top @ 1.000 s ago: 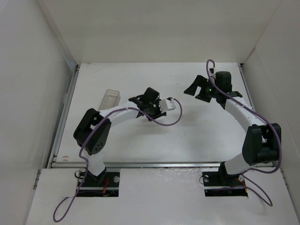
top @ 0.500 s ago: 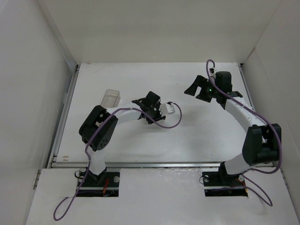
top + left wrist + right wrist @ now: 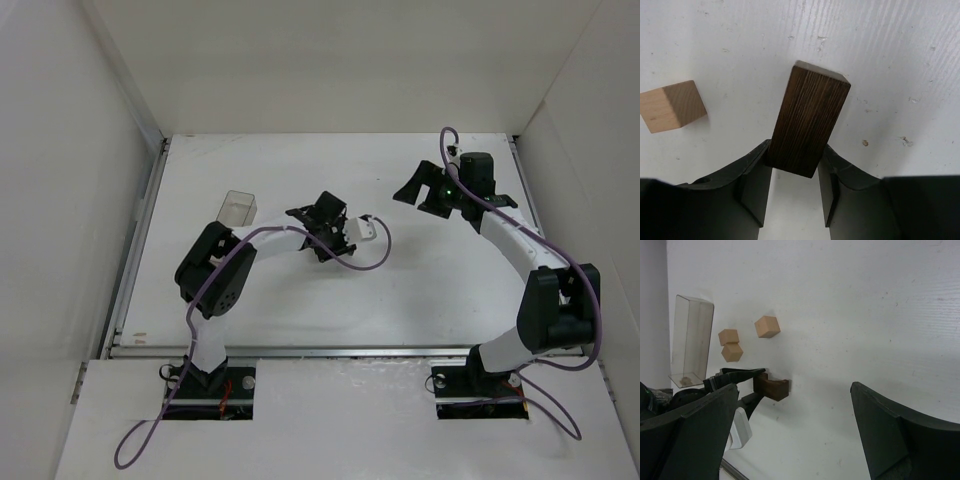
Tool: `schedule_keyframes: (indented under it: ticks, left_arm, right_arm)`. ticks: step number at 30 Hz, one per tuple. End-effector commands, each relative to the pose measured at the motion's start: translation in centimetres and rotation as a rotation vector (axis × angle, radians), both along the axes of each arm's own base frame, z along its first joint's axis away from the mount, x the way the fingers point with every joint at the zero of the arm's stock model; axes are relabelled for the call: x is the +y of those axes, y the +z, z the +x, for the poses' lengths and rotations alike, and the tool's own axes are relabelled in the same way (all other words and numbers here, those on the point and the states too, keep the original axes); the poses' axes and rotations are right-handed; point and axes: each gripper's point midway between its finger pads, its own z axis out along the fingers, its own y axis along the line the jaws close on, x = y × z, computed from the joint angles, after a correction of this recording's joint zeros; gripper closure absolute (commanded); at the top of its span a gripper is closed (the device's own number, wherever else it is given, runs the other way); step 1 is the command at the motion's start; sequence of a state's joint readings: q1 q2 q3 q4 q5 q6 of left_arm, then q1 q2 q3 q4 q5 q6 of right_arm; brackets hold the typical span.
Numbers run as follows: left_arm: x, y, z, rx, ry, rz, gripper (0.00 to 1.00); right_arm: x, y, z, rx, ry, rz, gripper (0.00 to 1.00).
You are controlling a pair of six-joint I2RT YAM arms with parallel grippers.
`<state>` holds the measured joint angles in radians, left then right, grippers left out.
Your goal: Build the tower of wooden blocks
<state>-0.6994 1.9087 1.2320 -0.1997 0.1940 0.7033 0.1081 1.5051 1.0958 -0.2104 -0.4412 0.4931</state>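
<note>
My left gripper [image 3: 795,152] is shut on the near end of the dark brown arch piece [image 3: 810,120], which lies low over the white table. It also shows in the right wrist view [image 3: 774,388], held by the left gripper's fingers [image 3: 740,374]. One tan cube [image 3: 671,106] lies to its left. The right wrist view shows three tan cubes: one alone [image 3: 767,326] and two touching [image 3: 728,336] [image 3: 732,352]. My left gripper [image 3: 322,225] is mid-table in the top view, where the blocks do not show. My right gripper [image 3: 428,190] is wide open and empty, far right of the blocks.
A long clear plastic box [image 3: 236,208] lies left of the left gripper; it also shows in the right wrist view [image 3: 691,340], beside the cubes. White walls [image 3: 90,200] close the table on three sides. Purple cables hang from both arms.
The left arm's elbow has swung a little to the right and its gripper has shifted slightly right. The right arm has not moved.
</note>
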Motion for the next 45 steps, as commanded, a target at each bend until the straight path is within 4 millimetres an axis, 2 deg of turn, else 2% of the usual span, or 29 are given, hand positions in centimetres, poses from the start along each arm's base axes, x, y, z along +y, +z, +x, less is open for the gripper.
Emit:
schedule_keyframes:
  ticks: [1, 5, 15, 16, 19, 20, 21, 23, 24, 25, 27, 28, 29, 30, 31, 32, 33, 35, 37, 38, 40, 41, 45]
  left_arm:
    - [0.7, -0.3, -0.2, 0.023, -0.001, 0.061, 0.62]
    - [1.1, 0.1, 0.0, 0.017, 0.001, 0.086, 0.44]
    - [1.0, 0.6, -0.2, 0.036, 0.004, 0.086, 0.43]
    - [1.1, 0.7, -0.3, 0.046, 0.012, 0.089, 0.43]
    - [1.0, 2.1, -0.7, 0.053, 0.013, 0.073, 0.45]
    - [1.6, 2.6, -0.6, 0.052, 0.025, 0.071, 0.45]
    - [1.7, 4.4, -0.2, 0.037, 0.042, 0.023, 0.45]
    - [2.6, 6.0, 0.0, 0.027, 0.081, -0.011, 0.45]
    - [3.3, 7.5, -0.3, 0.011, 0.099, -0.041, 0.45]
    - [4.6, 8.3, 0.3, 0.001, 0.142, -0.057, 0.45]
    - [6.0, 9.6, 0.8, -0.011, 0.228, -0.107, 0.46]
    - [7.9, 10.5, 1.4, -0.032, 0.297, -0.129, 0.46]
    - [8.8, 10.9, 1.9, -0.039, 0.347, -0.144, 0.46]
    - [9.6, 11.7, 2.7, -0.061, 0.399, -0.171, 0.46]
    - [10.5, 11.7, 3.0, -0.046, 0.483, -0.196, 0.46]
    - [12.6, 11.3, 3.7, -0.040, 0.571, -0.193, 0.46]
    - [13.4, 11.5, 4.3, -0.040, 0.620, -0.216, 0.46]
    - [15.3, 11.0, 4.9, -0.024, 0.727, -0.238, 0.47]
    - [15.8, 10.4, 5.2, -0.038, 0.755, -0.224, 0.47]
    - [16.0, 9.6, 5.0, -0.023, 0.779, -0.211, 0.49]
    - [16.1, 9.4, 5.0, -0.017, 0.809, -0.222, 0.49]
    - [15.9, 9.6, 5.2, -0.023, 0.815, -0.235, 0.49]
    - [15.9, 9.2, 5.5, -0.021, 0.847, -0.254, 0.49]
  right_arm:
    - [0.1, 0.8, -0.2, -0.035, 0.007, -0.012, 0.00]
    - [0.1, 0.8, -0.2, -0.035, 0.007, -0.012, 0.00]
    - [0.2, 1.2, -0.1, -0.049, 0.020, -0.012, 0.00]
    - [0.4, 0.8, -0.3, -0.030, 0.030, -0.007, 0.00]
    - [0.3, 0.4, -0.6, -0.010, 0.030, -0.009, 0.00]
    - [0.0, 0.1, -0.7, 0.003, 0.014, -0.022, 0.00]
    - [-0.6, -0.5, -0.3, 0.020, -0.021, -0.050, 0.00]
    - [-1.1, -1.5, -1.2, 0.082, -0.047, -0.088, 0.01]
    - [-1.1, -2.3, -1.5, 0.106, -0.046, -0.115, 0.01]
    - [-1.4, -3.0, -1.9, 0.122, -0.054, -0.166, 0.01]
    - [-0.1, -5.5, -3.7, 0.176, -0.019, -0.229, 0.01]
    - [0.0, -6.8, -4.1, 0.200, -0.015, -0.277, 0.01]
    - [0.5, -7.6, -4.9, 0.228, 0.004, -0.300, 0.01]
    - [1.9, -8.4, -5.7, 0.245, 0.045, -0.323, 0.01]
    - [2.4, -9.9, -6.3, 0.284, 0.065, -0.350, 0.01]
    - [3.0, -10.6, -6.7, 0.296, 0.084, -0.365, 0.01]
    - [4.5, -10.4, -6.7, 0.279, 0.114, -0.380, 0.01]
    - [5.7, -11.3, -6.7, 0.287, 0.130, -0.414, 0.01]
    - [7.8, -11.0, -6.6, 0.265, 0.169, -0.435, 0.01]
    - [8.3, -12.0, -6.7, 0.285, 0.181, -0.457, 0.01]
    - [9.2, -11.9, -6.3, 0.268, 0.185, -0.490, 0.01]
    - [9.0, -12.5, -6.2, 0.284, 0.180, -0.508, 0.01]
    - [9.8, -12.8, -6.1, 0.280, 0.181, -0.522, 0.01]
